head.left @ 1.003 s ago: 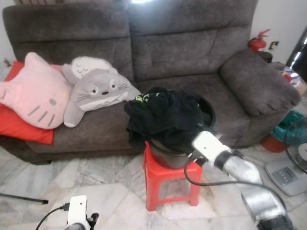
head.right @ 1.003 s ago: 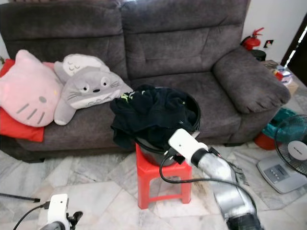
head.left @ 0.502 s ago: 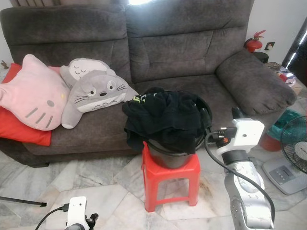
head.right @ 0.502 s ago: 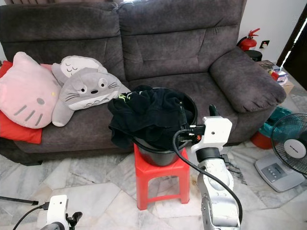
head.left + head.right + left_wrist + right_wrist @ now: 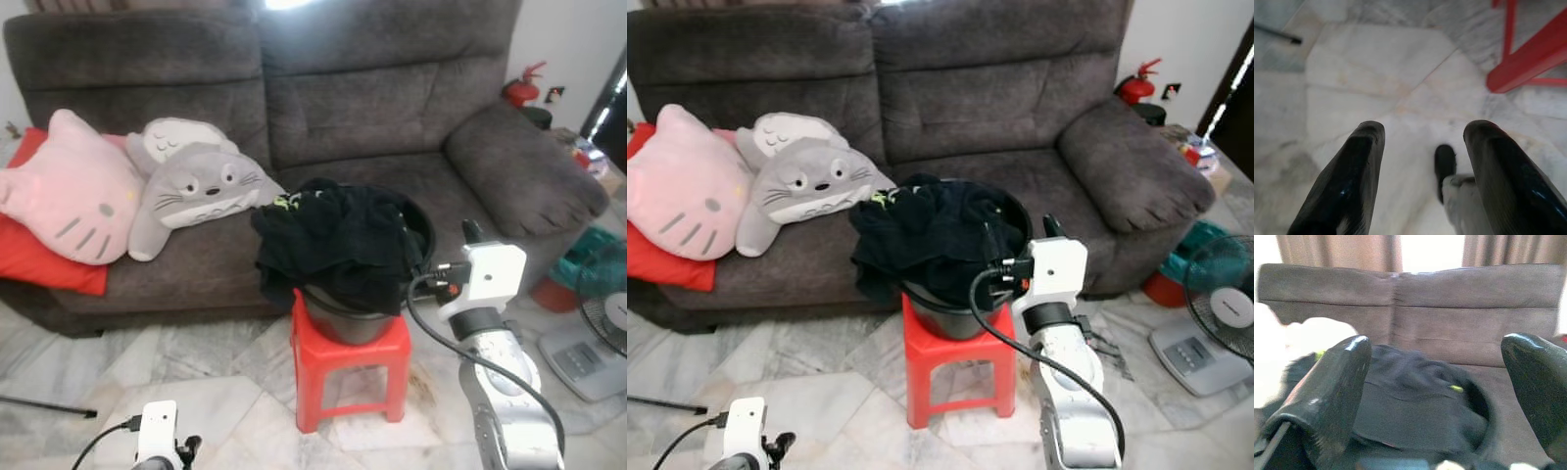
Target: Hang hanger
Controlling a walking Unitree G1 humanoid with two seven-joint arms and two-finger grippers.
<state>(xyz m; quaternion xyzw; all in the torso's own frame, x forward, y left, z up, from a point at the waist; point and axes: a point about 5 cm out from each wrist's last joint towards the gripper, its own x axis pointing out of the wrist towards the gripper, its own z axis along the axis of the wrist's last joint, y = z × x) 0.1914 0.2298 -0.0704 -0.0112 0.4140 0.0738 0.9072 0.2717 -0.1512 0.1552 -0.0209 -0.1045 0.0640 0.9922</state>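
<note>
Grey suede covered the sofa [image 5: 372, 88] across the back of the left eye view, with a pink cat cushion [image 5: 69, 191] and a grey plush toy [image 5: 201, 191] at 9 o'clock. At centre a red stool [image 5: 348, 367] carried a black bucket [image 5: 348, 318] heaped with dark clothes [image 5: 333, 240]; no hanger could be made out among them. The right gripper [image 5: 470, 233] stood raised just beside the bucket at 3 o'clock, and the left arm hung idle at 7 o'clock. The right eye view added a red fire extinguisher [image 5: 1134, 83] at 1 o'clock and a floor fan [image 5: 1225, 304] at 3 o'clock. In the left wrist view the left gripper [image 5: 1422, 147] had its jaws spread over the marble floor [image 5: 1376, 73]. In the right wrist view the right jaws were spread wide, empty, framing the clothes.
</note>
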